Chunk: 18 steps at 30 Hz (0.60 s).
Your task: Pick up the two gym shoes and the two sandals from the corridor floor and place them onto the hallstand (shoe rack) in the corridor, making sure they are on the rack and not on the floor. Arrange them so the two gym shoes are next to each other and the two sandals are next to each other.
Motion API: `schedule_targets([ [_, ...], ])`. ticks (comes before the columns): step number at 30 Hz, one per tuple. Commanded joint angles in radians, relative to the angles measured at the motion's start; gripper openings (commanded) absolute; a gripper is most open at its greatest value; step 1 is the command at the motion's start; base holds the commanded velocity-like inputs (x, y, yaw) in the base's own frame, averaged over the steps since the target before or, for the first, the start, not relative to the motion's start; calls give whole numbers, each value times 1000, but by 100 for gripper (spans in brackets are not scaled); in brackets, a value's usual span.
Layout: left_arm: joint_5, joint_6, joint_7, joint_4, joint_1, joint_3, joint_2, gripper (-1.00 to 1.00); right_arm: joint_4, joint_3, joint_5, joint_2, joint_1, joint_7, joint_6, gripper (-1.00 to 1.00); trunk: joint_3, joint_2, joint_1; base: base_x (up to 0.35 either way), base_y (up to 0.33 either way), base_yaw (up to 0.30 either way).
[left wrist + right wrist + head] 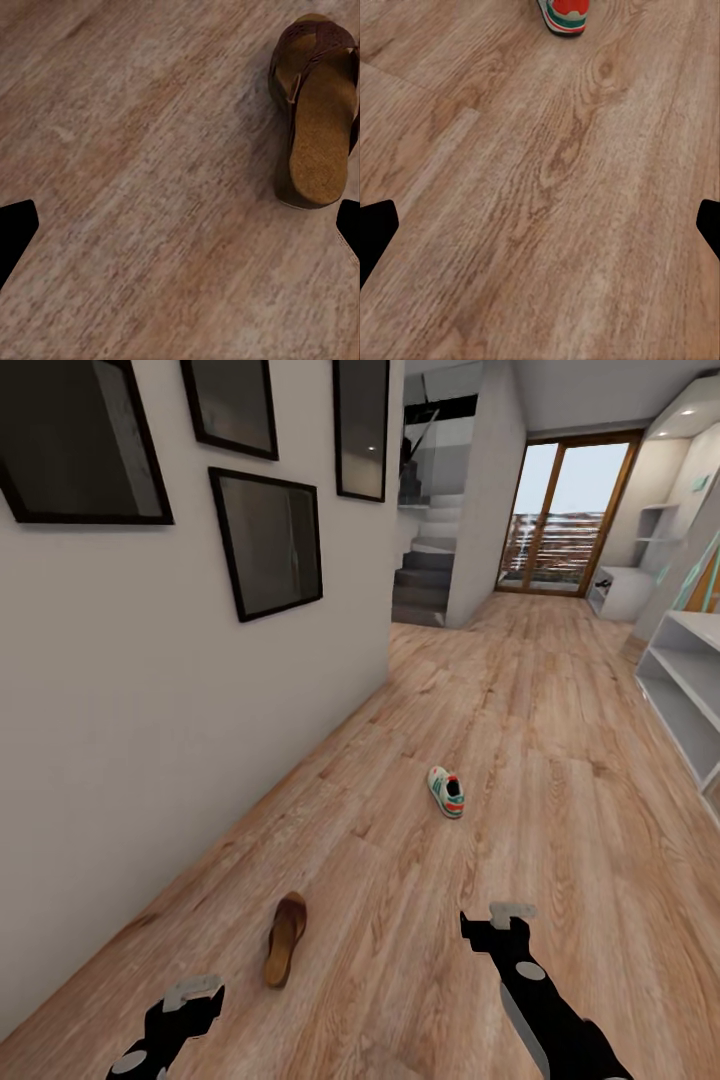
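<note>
Head view: a long corridor with a wood-plank corridor floor (pixel 520 690) running toward glass doors at the upper right. A white wall with dark framed pictures (pixel 265 540) fills the left side. One brown sandal (pixel 284 939) lies on the planks at lower left of centre, close to the wall. One white gym shoe (pixel 446 791) with green stripes sits near the middle of the frame, well apart from the sandal. Pale grey shelves of the hallstand (pixel 690 680) show at the right edge. The left gripper (pixel 190 1000) is at the bottom left, the right gripper (pixel 500 923) at the bottom right; both hang over bare floor, holding nothing.

Left wrist view: the sandal (pixel 315 105) lies flat in the upper right of the frame, its footbed facing up. Dark fingertips (pixel 15 232) appear at both side edges, spread wide with only floor between them.

Right wrist view: the gym shoe's red-orange heel (pixel 564 15) peeks in at the top edge. The fingertips (pixel 375 232) sit at both side edges, spread wide over bare planks.
</note>
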<state>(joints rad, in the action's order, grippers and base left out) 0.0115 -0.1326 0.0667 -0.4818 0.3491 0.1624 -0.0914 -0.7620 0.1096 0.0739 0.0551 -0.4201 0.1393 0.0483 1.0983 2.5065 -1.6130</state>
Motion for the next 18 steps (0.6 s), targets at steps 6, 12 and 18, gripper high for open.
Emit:
schedule_targets([
  [6,1,-4,7,-4,1,6,0,100,-2,7,7,2,0,9,5,100,1,0,0,267,-50,0],
  [12,1,-5,7,-4,1,5,-1,100,-2,7,7,1,0,9,5,100,1,0,0,267,-126,0],
  [18,1,-5,8,-4,1,5,-1,100,-2,8,7,0,-1,9,5,100,1,0,0,154,-80,0],
])
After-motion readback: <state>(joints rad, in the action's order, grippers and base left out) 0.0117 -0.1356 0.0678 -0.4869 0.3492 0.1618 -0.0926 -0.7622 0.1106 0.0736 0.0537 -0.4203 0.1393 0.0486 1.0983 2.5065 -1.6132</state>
